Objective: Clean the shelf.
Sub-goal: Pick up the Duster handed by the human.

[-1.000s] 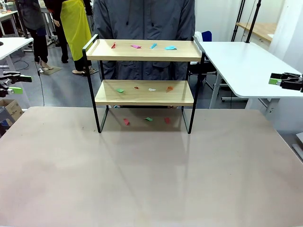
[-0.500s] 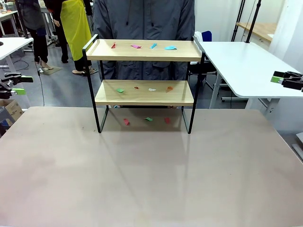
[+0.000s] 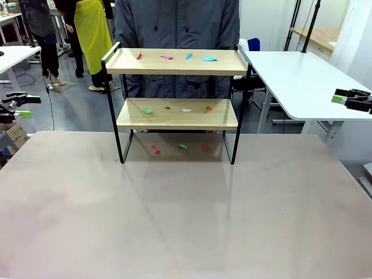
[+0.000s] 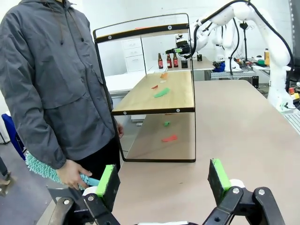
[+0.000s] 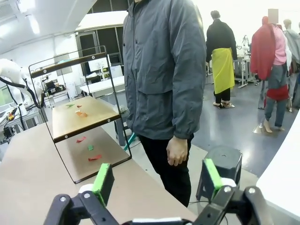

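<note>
Left gripper [image 3: 24, 107] sank slightly, right gripper [image 3: 342, 98] barely shifted; shelf [image 3: 177, 123] unchanged

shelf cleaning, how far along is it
Nothing looks done: coloured paper scraps sit on both boards of the black-framed wooden two-tier shelf and on the table beneath. In hand: the person holds a teal duster at their side. Remaining: all the wiping; left pincer and right pincer hang open.

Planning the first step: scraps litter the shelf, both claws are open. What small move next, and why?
Probably swing the left claw toward the teal duster in the person's hand: that claw is open and empty, nearest it, and paper scraps lie on both shelf boards.
</note>
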### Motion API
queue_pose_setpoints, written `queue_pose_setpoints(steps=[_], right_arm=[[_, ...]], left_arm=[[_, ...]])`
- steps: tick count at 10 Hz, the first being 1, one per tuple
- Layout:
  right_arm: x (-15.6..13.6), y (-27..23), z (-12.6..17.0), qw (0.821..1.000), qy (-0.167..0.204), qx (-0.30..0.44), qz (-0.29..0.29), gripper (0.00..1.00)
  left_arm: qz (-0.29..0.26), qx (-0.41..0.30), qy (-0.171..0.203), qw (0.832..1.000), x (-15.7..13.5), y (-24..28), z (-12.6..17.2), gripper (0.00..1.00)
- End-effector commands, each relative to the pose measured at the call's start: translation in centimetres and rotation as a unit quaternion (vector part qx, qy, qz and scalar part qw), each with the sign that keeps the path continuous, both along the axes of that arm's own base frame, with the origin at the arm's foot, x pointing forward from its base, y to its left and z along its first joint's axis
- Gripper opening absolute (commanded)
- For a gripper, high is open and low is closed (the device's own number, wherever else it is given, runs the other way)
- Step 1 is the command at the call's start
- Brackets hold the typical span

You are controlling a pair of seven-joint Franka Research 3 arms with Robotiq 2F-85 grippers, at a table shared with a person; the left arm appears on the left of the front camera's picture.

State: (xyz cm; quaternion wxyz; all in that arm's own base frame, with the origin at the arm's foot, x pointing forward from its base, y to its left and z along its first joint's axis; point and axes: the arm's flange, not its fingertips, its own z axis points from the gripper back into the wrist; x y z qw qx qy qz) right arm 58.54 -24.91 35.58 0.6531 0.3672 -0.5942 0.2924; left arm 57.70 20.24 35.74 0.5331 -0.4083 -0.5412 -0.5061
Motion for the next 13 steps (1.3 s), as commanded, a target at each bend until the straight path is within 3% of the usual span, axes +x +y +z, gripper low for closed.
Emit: queue_pose_setpoints(steps=[1, 13], right_arm=[[0.03, -0.06, 0.05, 1.0, -0.002, 0.003, -0.003, 1.0], [0.03, -0.06, 0.05, 1.0, -0.002, 0.003, -0.003, 1.0]], left_arm=[[-0.001, 0.003, 0.001, 1.0, -0.04, 0.0, -0.09, 1.0], [-0.001, 0.003, 0.001, 1.0, -0.04, 0.0, -0.09, 1.0]])
